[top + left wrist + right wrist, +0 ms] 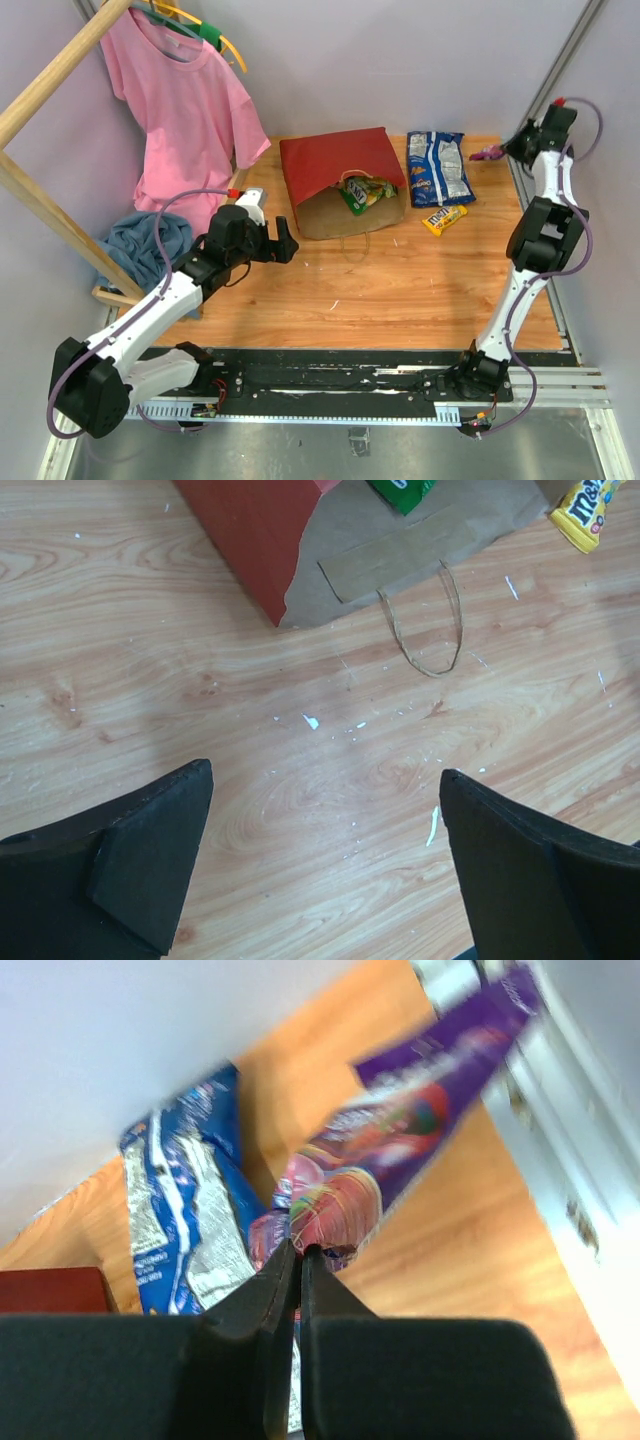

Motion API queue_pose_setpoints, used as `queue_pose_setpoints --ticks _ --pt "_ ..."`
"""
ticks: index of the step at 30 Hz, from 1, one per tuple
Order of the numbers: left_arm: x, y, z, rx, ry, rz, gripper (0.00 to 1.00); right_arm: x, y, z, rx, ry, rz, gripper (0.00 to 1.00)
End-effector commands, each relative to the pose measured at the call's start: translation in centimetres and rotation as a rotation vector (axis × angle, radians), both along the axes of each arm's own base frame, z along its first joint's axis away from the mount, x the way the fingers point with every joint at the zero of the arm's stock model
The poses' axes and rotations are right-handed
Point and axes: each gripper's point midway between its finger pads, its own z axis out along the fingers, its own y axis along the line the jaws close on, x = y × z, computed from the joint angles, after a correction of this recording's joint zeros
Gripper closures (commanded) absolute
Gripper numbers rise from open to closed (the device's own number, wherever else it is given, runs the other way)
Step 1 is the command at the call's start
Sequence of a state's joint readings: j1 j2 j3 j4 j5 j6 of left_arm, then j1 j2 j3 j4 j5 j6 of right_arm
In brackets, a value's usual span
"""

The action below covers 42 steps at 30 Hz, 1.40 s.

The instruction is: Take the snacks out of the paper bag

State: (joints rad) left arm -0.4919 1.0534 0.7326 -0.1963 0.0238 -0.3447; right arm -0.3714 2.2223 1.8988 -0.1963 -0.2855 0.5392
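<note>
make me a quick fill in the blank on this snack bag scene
1. The paper bag lies on its ___.
2. The packet pinched in the right gripper is ___ in colour.
3. The left gripper has its jaws wide ___.
Missing words: side; purple; open.

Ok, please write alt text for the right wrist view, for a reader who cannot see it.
The right hand is closed, pinching the lower edge of a purple candy packet. A blue-white cookie bag lies left of it on the wooden table, and a corner of the red paper bag shows at the lower left.
</note>
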Motion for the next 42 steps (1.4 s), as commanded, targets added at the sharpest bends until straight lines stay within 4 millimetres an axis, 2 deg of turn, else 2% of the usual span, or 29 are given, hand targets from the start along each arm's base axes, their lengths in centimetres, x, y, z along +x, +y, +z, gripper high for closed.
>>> queue_pose_setpoints --ticks 1,7,16,28,33,36,39,40,42 --pt "0.3 -0.7 1.3 -0.025 -0.026 -0.034 0.0 -0.5 -0.1 1.4 -0.156 0.108 0.249 0.99" --pt "0.5 -1.5 1.6 -0.026 -0.01 -0.072 0.0 -2.1 -1.0 -0.7 -0.266 0.195 0.308 0.99" --pt "0.8 -2.2 2.4 -0.059 0.001 -0.08 0.0 -1.1 2.5 -3.2 -0.184 0.157 0.536 0.99" --pt "0.9 -2.0 4.0 -0.064 -0.005 -0.066 0.0 -0.4 0.5 -6.2 -0.278 0.226 0.535 0.97" --pt "1.0 -2.2 4.4 -0.074 -0.001 -0.062 0.0 0.6 -0.8 -6.2 -0.343 0.213 0.503 0.85" --pt "1.1 -2.2 4.8 -0.08 -0.005 -0.059 0.0 1.6 -1.5 -4.8 -0.388 0.177 0.475 0.66" --pt "1.1 -2.1 5.1 -0.081 -0.011 -0.053 0.0 2.1 -2.1 -2.2 -0.42 0.144 0.424 0.35" --pt "1.1 -2.0 5.2 -0.082 -0.012 -0.05 0.0 2.1 -2.4 -1.4 -0.432 0.137 0.398 0.28" --pt "1.0 -2.0 5.2 -0.087 -0.014 -0.044 0.0 1.7 -2.7 0.0 -0.464 0.139 0.337 0.22"
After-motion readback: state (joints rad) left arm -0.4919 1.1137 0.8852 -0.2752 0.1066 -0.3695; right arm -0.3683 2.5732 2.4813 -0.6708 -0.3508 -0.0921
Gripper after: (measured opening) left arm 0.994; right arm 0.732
